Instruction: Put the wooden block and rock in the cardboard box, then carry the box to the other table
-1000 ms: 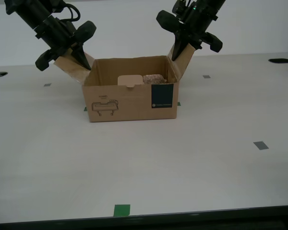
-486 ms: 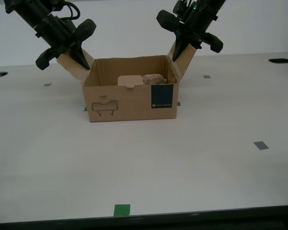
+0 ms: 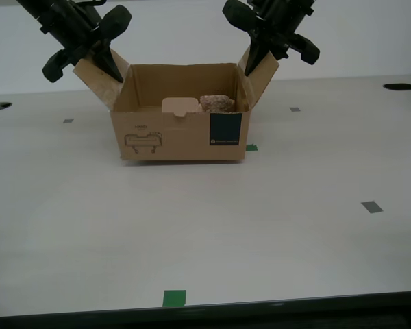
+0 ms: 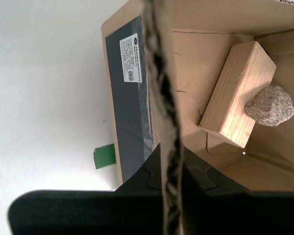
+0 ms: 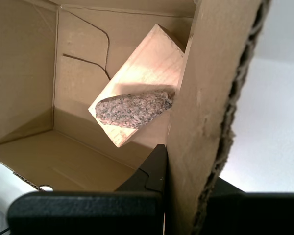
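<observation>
The cardboard box (image 3: pixel 178 140) hangs just above the white table (image 3: pixel 274 233), with a shadow under it. Inside it lies the wooden block (image 4: pixel 237 93), and the rock (image 4: pixel 269 106) rests against the block. The rock (image 3: pixel 217 103) also shows over the box rim in the exterior view. My first gripper (image 3: pixel 96 65) is shut on the side flap (image 5: pixel 210 73) at the exterior view's left. My second gripper (image 3: pixel 259 60) is shut on the opposite flap (image 4: pixel 161 73), beside the dark label (image 3: pixel 225 129). The other table is out of view.
Green tape marks lie beside the box (image 3: pixel 251 147) and near the table's front edge (image 3: pixel 173 299). Grey marks (image 3: pixel 372 207) dot the surface. A dark cable hole (image 3: pixel 399 87) sits at the exterior view's far right.
Both grippers have risen and shifted toward the exterior view's left, and the box has come up off the table with them.
</observation>
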